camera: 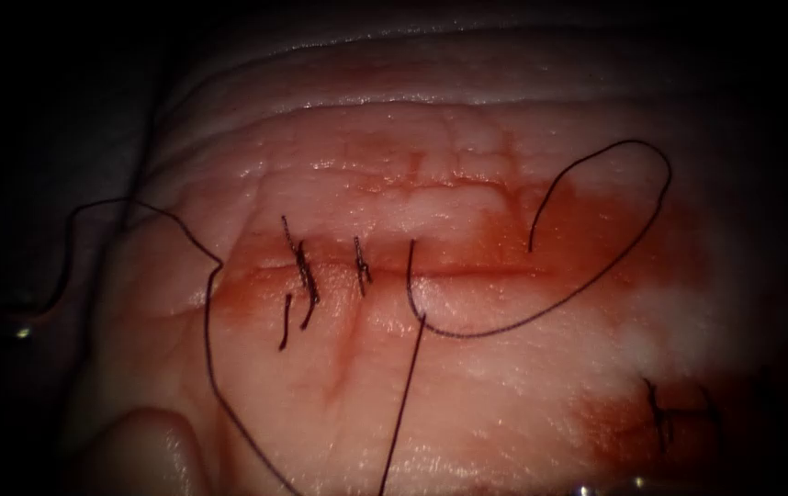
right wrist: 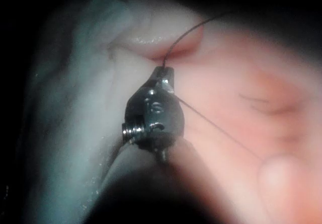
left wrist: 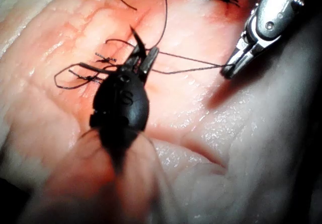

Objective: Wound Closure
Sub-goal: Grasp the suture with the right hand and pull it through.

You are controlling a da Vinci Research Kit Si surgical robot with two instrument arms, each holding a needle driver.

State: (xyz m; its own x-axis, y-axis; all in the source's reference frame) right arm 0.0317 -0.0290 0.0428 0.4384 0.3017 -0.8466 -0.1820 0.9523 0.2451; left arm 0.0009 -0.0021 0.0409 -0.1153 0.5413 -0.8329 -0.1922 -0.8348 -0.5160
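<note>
Seen from above and in front, a pale, glistening slab of tissue (camera: 467, 386) has folds and a waxy sheen, with darkness around its edges. A straight cut (camera: 477, 271) runs across it from left to right, and red fluid (camera: 596, 230) stains the surface around it. 2 finished stitches (camera: 304, 276) with short dark tails cross the left part of the cut. A separate dark knot (camera: 658, 413) sits well to the lower right.

Thin dark thread (camera: 410, 276) crosses the cut just right of those stitches. It curls into a wide loop on the right, and another long strand trails off to the left and downward.

The left wrist view adds the tools. The left tool (left wrist: 143, 58), a dark rounded head, hovers just over the stitched part of the cut, with thread strands (left wrist: 191, 60) meeting at its tip. A short dark pointed piece rises from the tip. I cannot tell whether this is needle or thread, or whether this tool grips anything.

The right tool (left wrist: 226, 72), shiny metal, pinches the far end of those strands, over pale tissue away from the cut.

In the right wrist view, the right tool (right wrist: 164, 72) is closed tight on the thread (right wrist: 183, 38), which rises from its tip. Where the needle lies cannot be told.
</note>
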